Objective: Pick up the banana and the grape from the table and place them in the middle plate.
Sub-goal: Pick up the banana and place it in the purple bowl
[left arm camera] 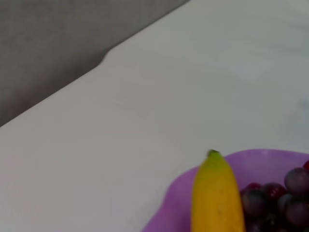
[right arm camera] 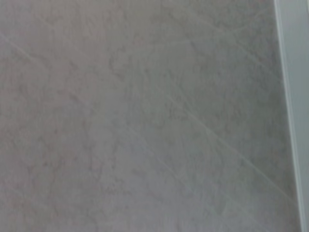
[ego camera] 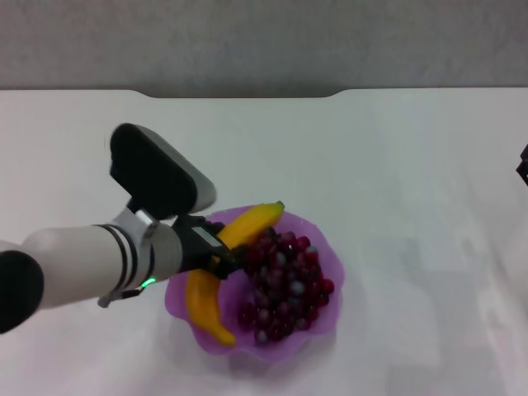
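Note:
The orange-yellow banana lies in the purple scalloped middle plate along its left side, with its green stem tip pointing to the far rim. The bunch of dark red-purple grapes lies in the plate beside it, touching it. My left gripper sits over the banana's middle and hides that part. The left wrist view shows the banana's stem end, some grapes and the plate's rim. The right gripper itself is out of view.
The white table spreads all around the plate, with its rounded far edge at the back. A dark part of the right arm shows at the right edge. The right wrist view shows only a grey surface.

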`<move>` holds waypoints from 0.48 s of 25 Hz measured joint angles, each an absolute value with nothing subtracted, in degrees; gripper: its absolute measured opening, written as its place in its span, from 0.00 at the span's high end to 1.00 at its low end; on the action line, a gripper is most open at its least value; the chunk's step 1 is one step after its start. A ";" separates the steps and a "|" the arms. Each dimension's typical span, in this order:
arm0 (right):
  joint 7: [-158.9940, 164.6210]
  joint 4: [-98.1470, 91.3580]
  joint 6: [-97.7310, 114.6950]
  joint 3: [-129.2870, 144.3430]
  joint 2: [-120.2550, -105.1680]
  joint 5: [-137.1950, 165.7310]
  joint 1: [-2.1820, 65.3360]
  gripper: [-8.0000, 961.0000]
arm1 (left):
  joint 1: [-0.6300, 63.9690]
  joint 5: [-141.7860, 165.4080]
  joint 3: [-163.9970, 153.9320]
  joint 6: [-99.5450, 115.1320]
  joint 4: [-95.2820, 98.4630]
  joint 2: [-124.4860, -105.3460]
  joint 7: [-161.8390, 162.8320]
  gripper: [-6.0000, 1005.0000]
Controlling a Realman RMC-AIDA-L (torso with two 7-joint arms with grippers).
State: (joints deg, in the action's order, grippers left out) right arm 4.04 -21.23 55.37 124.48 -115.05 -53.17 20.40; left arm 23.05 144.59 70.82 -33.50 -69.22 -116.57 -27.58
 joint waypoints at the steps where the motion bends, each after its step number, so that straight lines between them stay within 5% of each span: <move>1: 4.04 -21.22 55.37 124.49 -115.05 -53.18 20.40 0.08 | 23.14 144.59 70.24 -33.41 -69.25 -116.57 -27.70 0.51; 10: 4.04 -21.20 55.34 124.46 -115.05 -53.24 20.39 0.08 | 22.56 143.93 67.80 -27.16 -69.16 -116.78 -27.12 0.50; 12: 4.04 -21.18 55.32 124.39 -115.05 -53.25 20.29 0.08 | 22.14 143.48 67.72 -25.31 -69.23 -116.78 -27.11 0.41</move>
